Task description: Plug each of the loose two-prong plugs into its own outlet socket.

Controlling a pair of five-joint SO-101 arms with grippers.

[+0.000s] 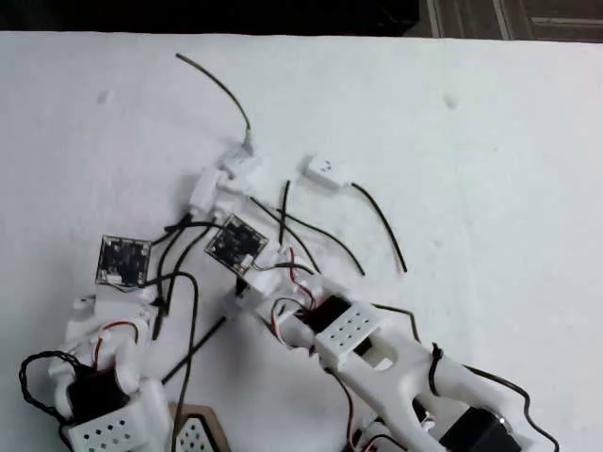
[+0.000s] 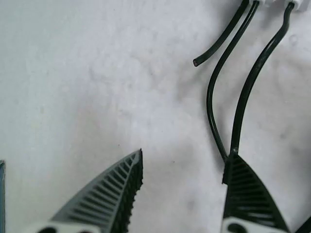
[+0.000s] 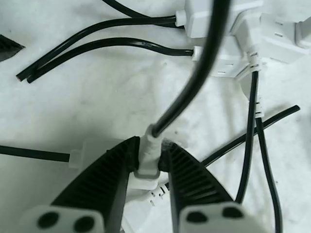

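Right wrist view showed your right claw (image 3: 150, 145) pinched shut on a white two-prong plug (image 3: 146, 171), which sat low against the white counter (image 3: 97, 97) with its black cord (image 3: 194, 82) curving up between the fingers. Just beside the plug lay another white connector body (image 3: 92, 151), and farther off a cluster of white outlet sockets (image 3: 214, 24) lay with several dark leads running from it. In the left wrist view your left claw (image 2: 187, 155) stood wide over bare counter, one fingertip (image 2: 243, 184) meeting a thin black lead (image 2: 245, 97). From the high view, a lone white socket (image 1: 325, 171) lay apart from the cluster.
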